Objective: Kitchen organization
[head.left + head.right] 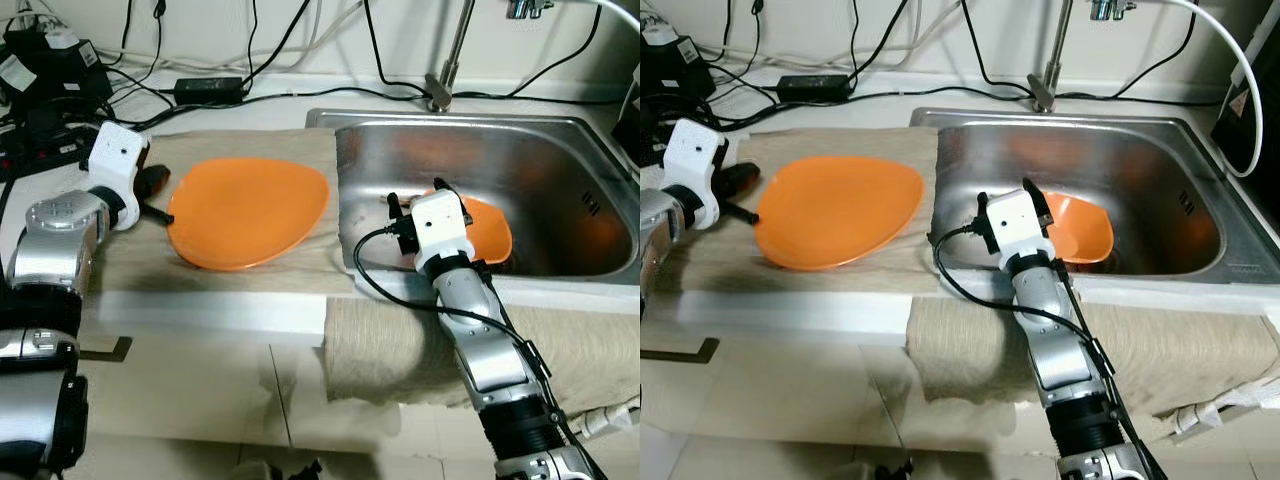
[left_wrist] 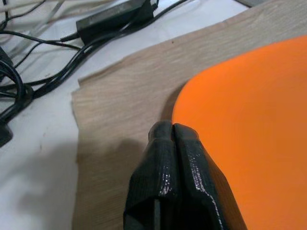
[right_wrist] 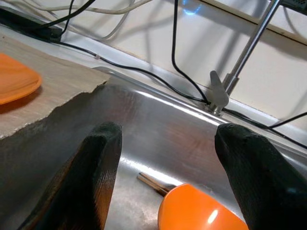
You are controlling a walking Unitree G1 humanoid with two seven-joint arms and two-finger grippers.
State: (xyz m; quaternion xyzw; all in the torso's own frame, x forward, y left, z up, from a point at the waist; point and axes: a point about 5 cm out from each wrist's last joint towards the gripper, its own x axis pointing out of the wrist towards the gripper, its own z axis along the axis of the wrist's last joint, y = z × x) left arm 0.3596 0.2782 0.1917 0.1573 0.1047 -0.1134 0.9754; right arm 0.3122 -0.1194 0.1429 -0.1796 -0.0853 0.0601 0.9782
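Draped over the front edge of the surface [image 1: 200,310], a beige cloth [image 1: 390,350] hangs beneath the robot's right arm, which reaches over the rim of the steel sink [image 1: 560,150]. At its tip the right end effector [image 3: 165,158] has its two black fingers spread wide with nothing between them, poised above a small orange bowl [image 1: 1080,228] in the basin; what look like thin wooden sticks [image 3: 152,183] lie just beside the bowl on the basin floor. Faint markings on the sink's right inner wall and a label on the dark box [image 1: 1252,110] at the far right are too small to read.

On a tan mat [image 1: 250,140] left of the sink lies a large orange plate [image 1: 248,210], glossy, smooth and of a rounded, uneven outline. At its left rim the left end effector [image 2: 172,163] has its fingers pressed fully together, holding nothing, tips at the plate's edge.

Black cables [image 1: 90,90] and a power adapter [image 1: 208,87] crowd the back of the surface, and the faucet [image 1: 445,80] rises behind the sink.
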